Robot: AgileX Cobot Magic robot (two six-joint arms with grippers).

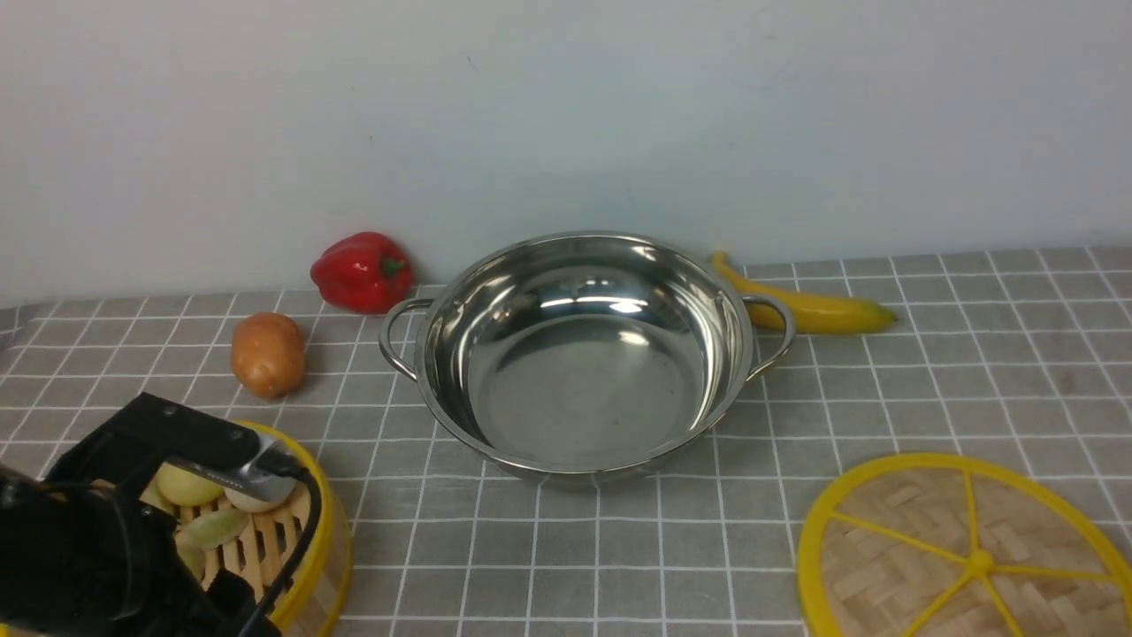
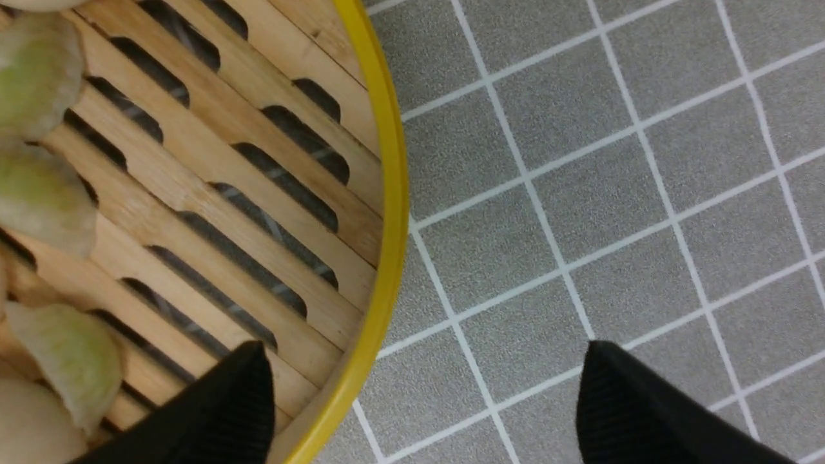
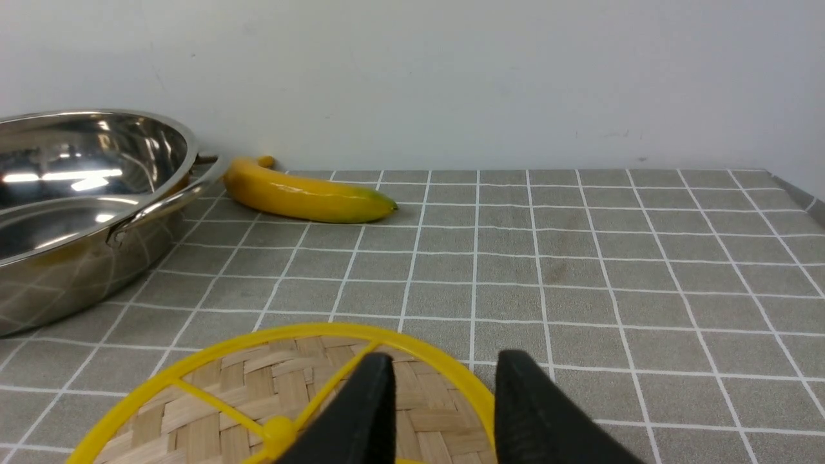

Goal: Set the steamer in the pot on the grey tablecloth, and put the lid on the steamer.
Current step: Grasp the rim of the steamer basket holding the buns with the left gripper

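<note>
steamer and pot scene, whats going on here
The robot's open left claw straddles the yellow rim of the round bamboo steamer basket of toy dumplings, not yet gripping it. The wide shiny steel pot sits empty on the grey checked tablecloth. The right claw, also open, is held still well above the table, short of the flat woven yellow-rimmed lid.

The left gripper [image 2: 423, 351] has its jaws spread wide across the yellow rim of the steamer [image 2: 396, 193]. One black finger [image 2: 235, 406] lies inside the rim, above the slatted wooden floor [image 2: 213, 161]. The other lies outside the rim, above the grey tablecloth [image 2: 599, 193]. Contact between either finger and the rim cannot be determined. Pale, green-tinted dumplings [image 2: 38, 193] rest on the floor, well inside the rim. White grid lines of the cloth show through the slots between the slats.
</note>
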